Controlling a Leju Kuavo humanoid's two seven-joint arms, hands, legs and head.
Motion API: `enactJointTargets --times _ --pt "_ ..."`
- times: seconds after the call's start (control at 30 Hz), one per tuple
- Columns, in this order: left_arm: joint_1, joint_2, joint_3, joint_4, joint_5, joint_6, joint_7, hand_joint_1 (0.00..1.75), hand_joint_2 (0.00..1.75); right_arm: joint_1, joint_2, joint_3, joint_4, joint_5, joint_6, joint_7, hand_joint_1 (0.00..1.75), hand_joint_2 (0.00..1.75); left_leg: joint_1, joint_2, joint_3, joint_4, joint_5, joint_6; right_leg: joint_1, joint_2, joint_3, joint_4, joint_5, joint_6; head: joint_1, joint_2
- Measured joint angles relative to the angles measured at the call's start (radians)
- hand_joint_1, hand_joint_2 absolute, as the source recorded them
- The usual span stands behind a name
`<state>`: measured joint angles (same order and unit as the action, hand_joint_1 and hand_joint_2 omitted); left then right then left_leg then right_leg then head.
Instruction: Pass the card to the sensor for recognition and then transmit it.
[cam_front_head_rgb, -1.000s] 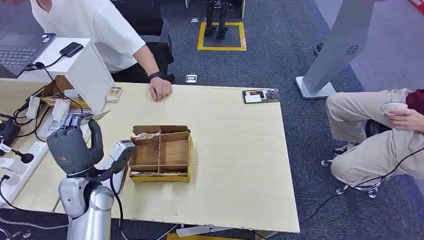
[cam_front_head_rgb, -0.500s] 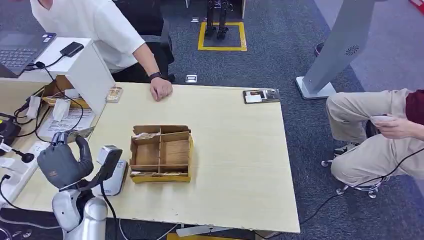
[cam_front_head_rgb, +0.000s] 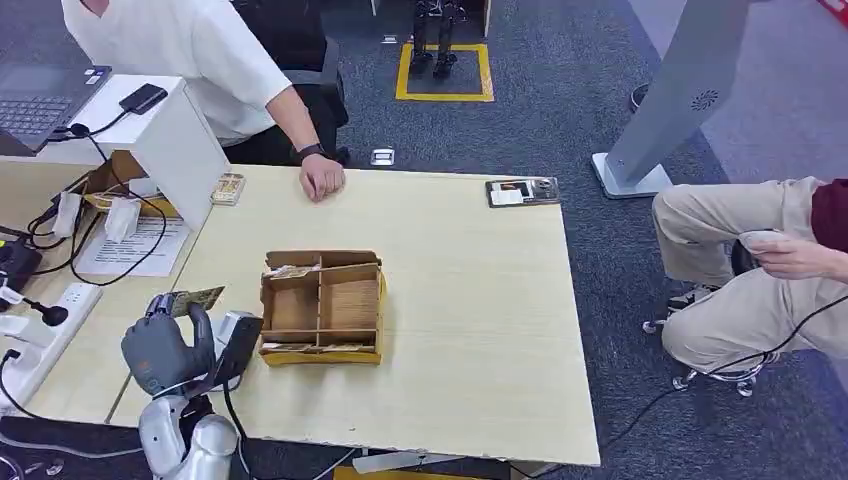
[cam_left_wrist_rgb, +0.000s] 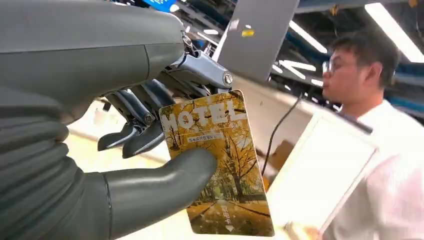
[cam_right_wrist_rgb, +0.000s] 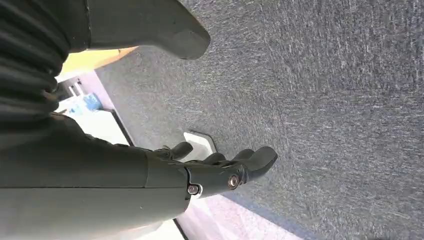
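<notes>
A thin yellow plastic card printed with autumn trees and the word HOTEL (cam_left_wrist_rgb: 217, 165) is pinched in the left hand (cam_front_head_rgb: 168, 345), between the thick grey thumb and the darker fingers (cam_left_wrist_rgb: 145, 137); in the head view the card (cam_front_head_rgb: 193, 300) is seen tilted up above that hand, its long axis running across the body toward the robot's right. The hand is held low over the near left corner of the pale wooden tabletop (cam_front_head_rgb: 470, 300). Just beside the hand, on its right, a small, flat grey-and-white card sensor is seen on the table, partly hidden beneath the arm's own wrist camera and its cable. The coming move is judged to turn on this relation: the sensor lies to the right of and slightly below the card, so the card's free end would have to be brought over the flat device on the table. The left hand is the nearer one. The right hand (cam_right_wrist_rgb: 220, 172) is seen with fingers loosely apart and nothing in it, over grey carpet. A brown cardboard divided box (cam_front_head_rgb: 322, 307) sits just beyond the sensor. A person's hand (cam_front_head_rgb: 320, 178) rests at the far edge, a likely receiver for the handover
</notes>
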<state>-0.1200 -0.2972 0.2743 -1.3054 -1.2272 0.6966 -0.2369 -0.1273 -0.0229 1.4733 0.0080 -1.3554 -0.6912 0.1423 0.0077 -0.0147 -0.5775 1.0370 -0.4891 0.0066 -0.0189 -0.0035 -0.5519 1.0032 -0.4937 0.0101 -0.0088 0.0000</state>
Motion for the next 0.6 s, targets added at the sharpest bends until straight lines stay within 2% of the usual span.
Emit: enactJointTargets --times 0.13,0.23,0.6 --pt "0.002 0.000 0.000 0.020 -0.002 0.000 0.000 1.75 1.75 0.000 -0.001 0.000 0.000 0.000 0.000 0.000 0.00 1.75 0.000 0.000 0.000 0.000 0.000 0.000 0.000 0.000 0.000 0.000 0.000 0.000 0.000 0.000" --pt "0.009 0.000 0.000 0.029 -0.087 0.000 0.004 1.75 1.75 0.002 -0.002 -0.001 0.000 0.003 0.000 -0.001 0.00 1.75 0.000 0.000 0.000 0.000 0.000 0.000 0.000 0.000 0.000 0.000 0.000 0.000 0.000 0.000" --pt "0.013 0.000 0.000 0.038 -0.114 0.000 0.018 1.75 1.75 0.003 -0.002 -0.008 0.000 0.001 0.000 -0.008 0.00 1.75 0.000 0.000 0.000 0.000 0.000 0.000 0.000 0.000 0.000 0.000 0.000 0.000 0.000 0.000"
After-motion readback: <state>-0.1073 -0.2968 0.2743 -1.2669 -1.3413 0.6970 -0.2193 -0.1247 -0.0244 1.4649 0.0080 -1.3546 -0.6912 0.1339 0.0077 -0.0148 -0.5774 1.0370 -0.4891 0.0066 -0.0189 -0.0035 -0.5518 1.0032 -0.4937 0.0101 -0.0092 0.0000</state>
